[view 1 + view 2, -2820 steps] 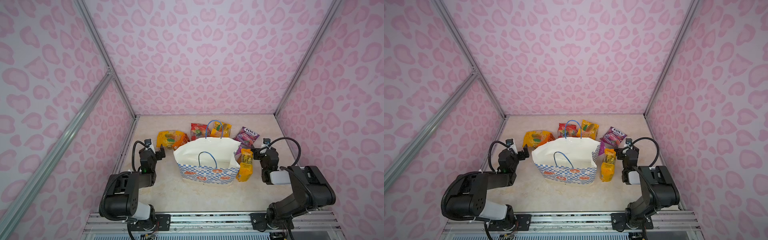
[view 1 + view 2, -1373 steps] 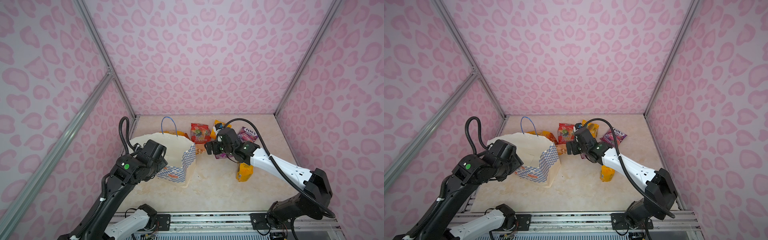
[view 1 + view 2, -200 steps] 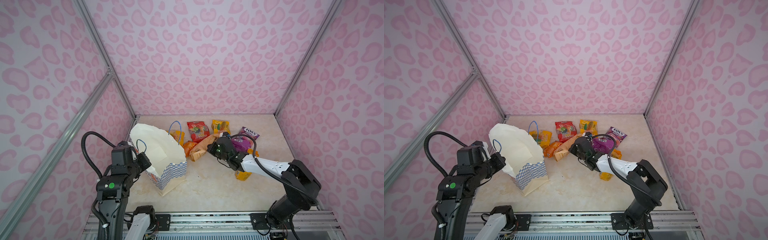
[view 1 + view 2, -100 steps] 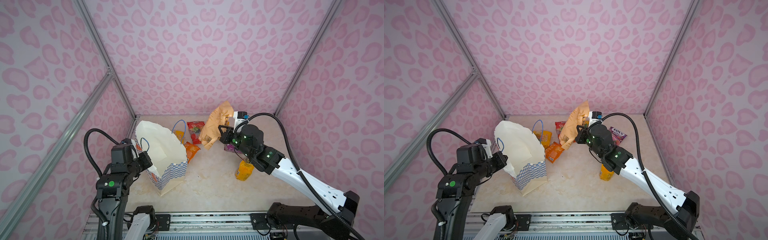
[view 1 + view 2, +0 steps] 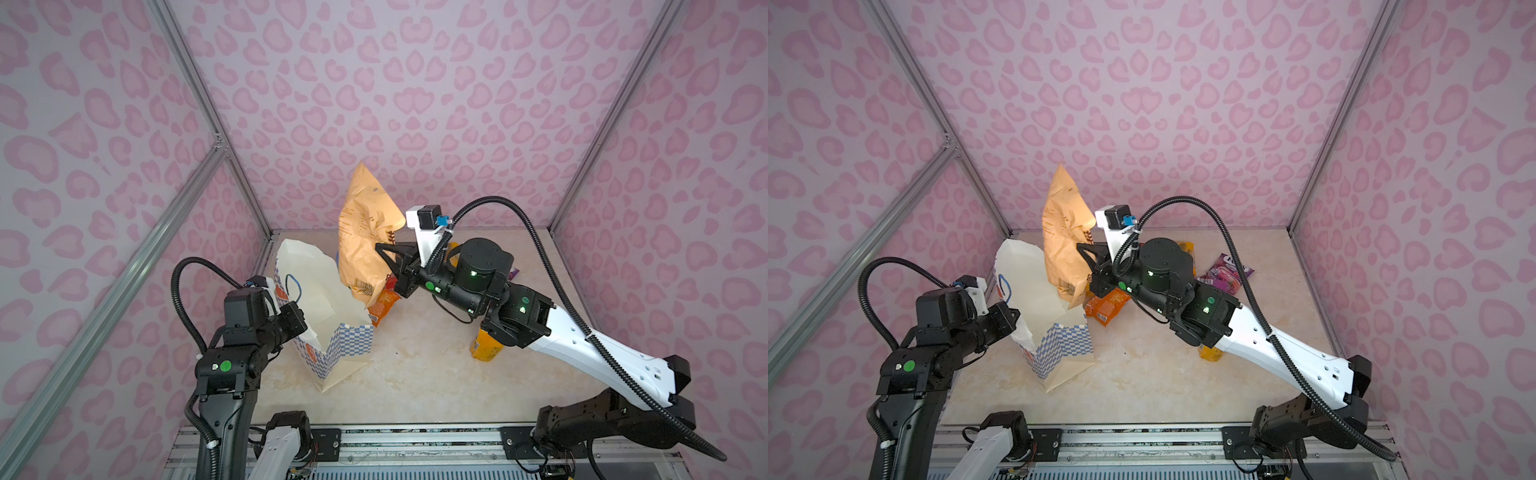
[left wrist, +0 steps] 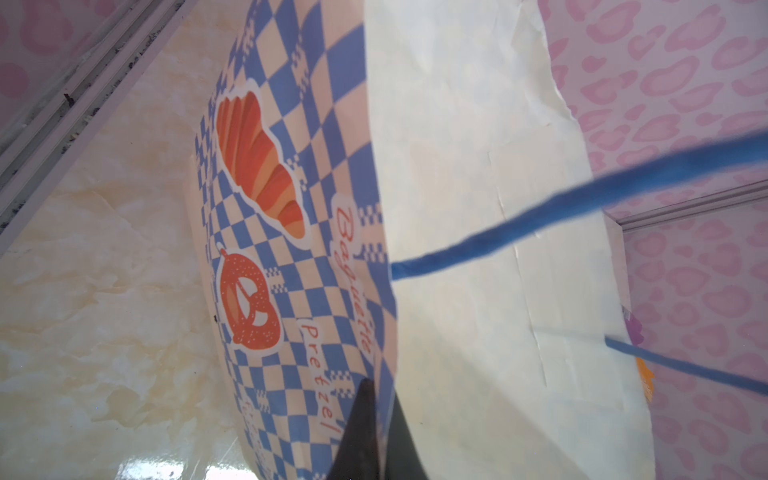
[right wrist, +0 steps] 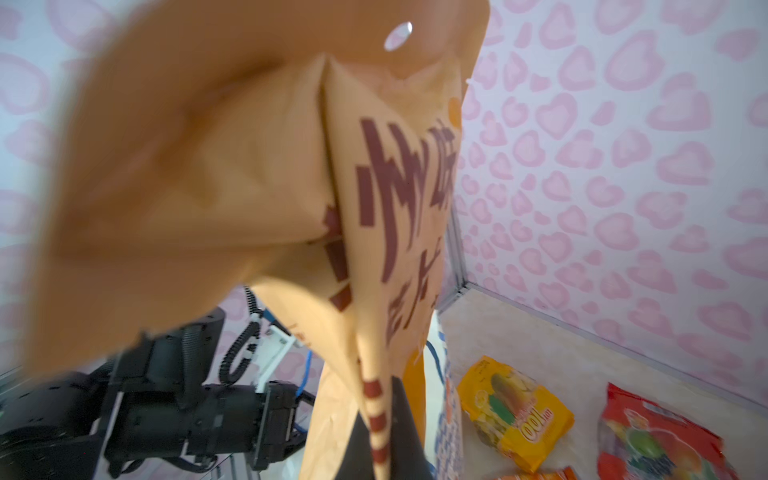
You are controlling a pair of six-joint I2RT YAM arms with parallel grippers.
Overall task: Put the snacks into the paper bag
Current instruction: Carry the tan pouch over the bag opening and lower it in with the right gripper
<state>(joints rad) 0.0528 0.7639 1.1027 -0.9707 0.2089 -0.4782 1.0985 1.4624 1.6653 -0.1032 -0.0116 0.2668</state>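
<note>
The white paper bag (image 5: 316, 291) (image 5: 1038, 299) with its blue checkered band (image 6: 291, 166) stands open at the left. My left gripper (image 5: 301, 322) (image 5: 1013, 318) (image 6: 376, 399) is shut on its near rim. My right gripper (image 5: 386, 259) (image 5: 1090, 257) (image 7: 380, 415) is shut on the right edge of a large tan snack packet (image 5: 363, 232) (image 5: 1063, 232) (image 7: 249, 166) with dark red lettering. This packet is held upright in the air, over the bag's far rim. More snacks lie on the floor: orange (image 5: 384, 305) (image 5: 1106, 307), yellow (image 7: 515, 403), red (image 7: 660, 440), purple (image 5: 1225, 270).
A yellow-orange packet (image 5: 484, 347) (image 5: 1210, 353) stands partly hidden under my right arm. A blue cord handle (image 6: 540, 208) crosses the bag's mouth. Pink patterned walls close in the beige floor (image 5: 415, 374) on three sides, with a metal rail along the front.
My right gripper lifted the tan packet off the floor and swung it up and left, to the bag's far rim. The left gripper took hold of the bag.
</note>
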